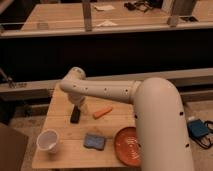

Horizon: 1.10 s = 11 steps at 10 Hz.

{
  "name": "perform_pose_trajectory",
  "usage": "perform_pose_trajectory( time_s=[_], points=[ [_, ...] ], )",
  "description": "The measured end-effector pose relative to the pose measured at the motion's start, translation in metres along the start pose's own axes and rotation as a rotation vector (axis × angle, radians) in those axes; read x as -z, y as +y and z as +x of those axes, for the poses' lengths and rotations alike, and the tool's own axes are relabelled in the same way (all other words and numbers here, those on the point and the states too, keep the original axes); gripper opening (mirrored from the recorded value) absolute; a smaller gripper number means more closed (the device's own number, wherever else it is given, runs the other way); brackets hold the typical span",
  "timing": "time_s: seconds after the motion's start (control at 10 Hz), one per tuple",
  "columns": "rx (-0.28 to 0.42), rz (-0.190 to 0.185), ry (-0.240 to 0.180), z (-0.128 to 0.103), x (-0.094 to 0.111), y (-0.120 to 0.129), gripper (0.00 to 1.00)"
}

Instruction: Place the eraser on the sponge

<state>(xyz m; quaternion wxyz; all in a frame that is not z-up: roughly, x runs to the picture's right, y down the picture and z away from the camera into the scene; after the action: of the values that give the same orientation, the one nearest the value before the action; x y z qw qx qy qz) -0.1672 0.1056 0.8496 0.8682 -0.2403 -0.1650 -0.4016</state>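
Pale wooden tabletop point(60, 106), smooth. My white arm point(110, 92) reaches across it to the left side. Round ribbed orange plate point(128, 146) near the right edge. Blue sponge point(94, 141), a soft flat pad, top bare. Eraser point(75, 118), a matte black block, lies flat on the wood, apart from the sponge. My gripper point(78, 107) hangs just over its far end, spread wide, likely to straddle it.

Office-like workspace: long wooden desks point(60, 17), small table point(59, 111).
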Motion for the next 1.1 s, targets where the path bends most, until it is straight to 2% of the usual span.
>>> perform_pose_trajectory(
  time_s=[1.1],
  points=[
    [0.074,-0.008,0.000,0.006,-0.019,-0.002,0.80]
  ],
)
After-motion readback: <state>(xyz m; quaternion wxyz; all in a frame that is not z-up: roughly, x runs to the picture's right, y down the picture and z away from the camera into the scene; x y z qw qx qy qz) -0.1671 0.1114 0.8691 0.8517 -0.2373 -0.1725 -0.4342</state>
